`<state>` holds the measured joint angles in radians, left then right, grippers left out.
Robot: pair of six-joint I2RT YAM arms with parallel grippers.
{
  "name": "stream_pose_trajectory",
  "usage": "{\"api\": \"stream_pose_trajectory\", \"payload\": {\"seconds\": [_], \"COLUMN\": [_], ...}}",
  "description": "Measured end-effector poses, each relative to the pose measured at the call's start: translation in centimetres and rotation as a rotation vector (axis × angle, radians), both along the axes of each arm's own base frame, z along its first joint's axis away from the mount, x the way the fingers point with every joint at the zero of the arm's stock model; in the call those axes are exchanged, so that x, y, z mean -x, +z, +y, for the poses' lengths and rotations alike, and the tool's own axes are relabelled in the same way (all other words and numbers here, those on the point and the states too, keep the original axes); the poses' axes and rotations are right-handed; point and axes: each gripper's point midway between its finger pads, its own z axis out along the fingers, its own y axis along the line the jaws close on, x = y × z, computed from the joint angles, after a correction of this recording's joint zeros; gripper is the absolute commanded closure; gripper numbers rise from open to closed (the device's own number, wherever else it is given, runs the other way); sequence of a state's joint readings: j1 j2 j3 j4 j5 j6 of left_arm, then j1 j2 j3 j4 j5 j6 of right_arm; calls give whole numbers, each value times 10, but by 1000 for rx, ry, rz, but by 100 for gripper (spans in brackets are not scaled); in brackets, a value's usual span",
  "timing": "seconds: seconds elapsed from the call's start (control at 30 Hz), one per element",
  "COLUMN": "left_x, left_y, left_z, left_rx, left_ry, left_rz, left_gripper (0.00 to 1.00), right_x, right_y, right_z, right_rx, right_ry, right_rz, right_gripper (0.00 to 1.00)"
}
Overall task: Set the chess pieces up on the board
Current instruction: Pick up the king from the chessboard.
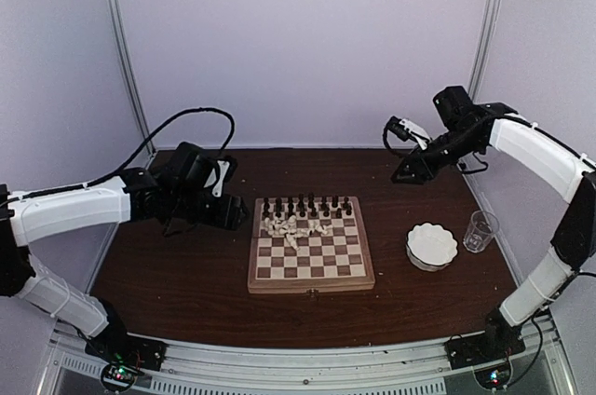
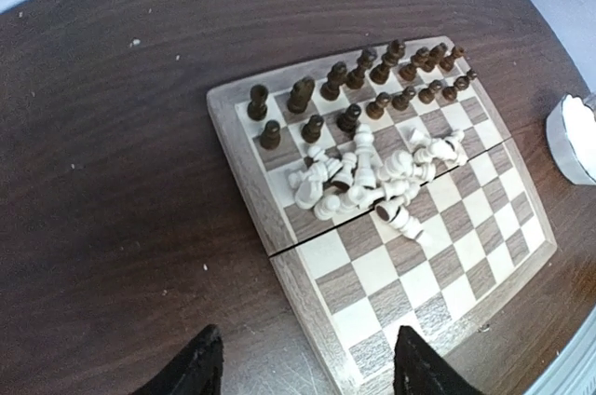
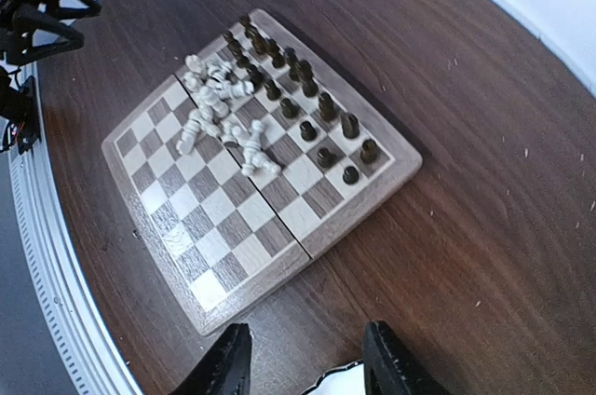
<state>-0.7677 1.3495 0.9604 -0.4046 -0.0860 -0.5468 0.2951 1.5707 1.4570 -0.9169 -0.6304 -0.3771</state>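
Note:
The board (image 1: 311,287) lies in the middle of the table. Dark chess pieces (image 1: 307,206) stand in two rows along its far side. The white pieces (image 1: 296,224) lie toppled in a heap just in front of them. My left gripper (image 1: 231,212) hovers off the board's left edge. In the left wrist view it (image 2: 307,367) is open and empty above the board's border (image 2: 233,139), with the white heap (image 2: 372,176) and the dark rows (image 2: 372,83) ahead. My right gripper (image 1: 406,174) hangs high at the back right, open (image 3: 307,362) and holding nothing. The board (image 3: 391,176) lies off to its left.
A white scalloped bowl (image 1: 431,246) sits right of the board, and its rim (image 3: 340,384) shows under my right fingers. A clear glass cup (image 1: 480,231) stands beside the bowl. White walls and metal posts enclose the table.

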Motion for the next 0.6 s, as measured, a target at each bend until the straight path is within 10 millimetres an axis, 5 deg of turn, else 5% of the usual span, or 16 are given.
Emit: {"api": "stream_pose_trajectory", "payload": {"seconds": [0.17, 0.33, 0.47, 0.6], "left_x": [-27, -98, -133, -141], "left_y": [61, 104, 75, 27], "left_z": [-16, -8, 19, 49], "left_rx": [16, 57, 35, 82], "left_ry": [-69, -8, 77, 165], "left_rz": [-87, -146, -104, 33], "left_gripper": [26, 25, 25, 28], "right_x": [10, 2, -5, -9], "right_y": [30, -3, -33, -68], "right_z": [40, 95, 133, 167], "right_rx": [32, 110, 167, 232], "right_ry": [164, 282, 339, 386], "right_rz": [-119, -101, -75, -59], "right_gripper": [40, 42, 44, 46]}}
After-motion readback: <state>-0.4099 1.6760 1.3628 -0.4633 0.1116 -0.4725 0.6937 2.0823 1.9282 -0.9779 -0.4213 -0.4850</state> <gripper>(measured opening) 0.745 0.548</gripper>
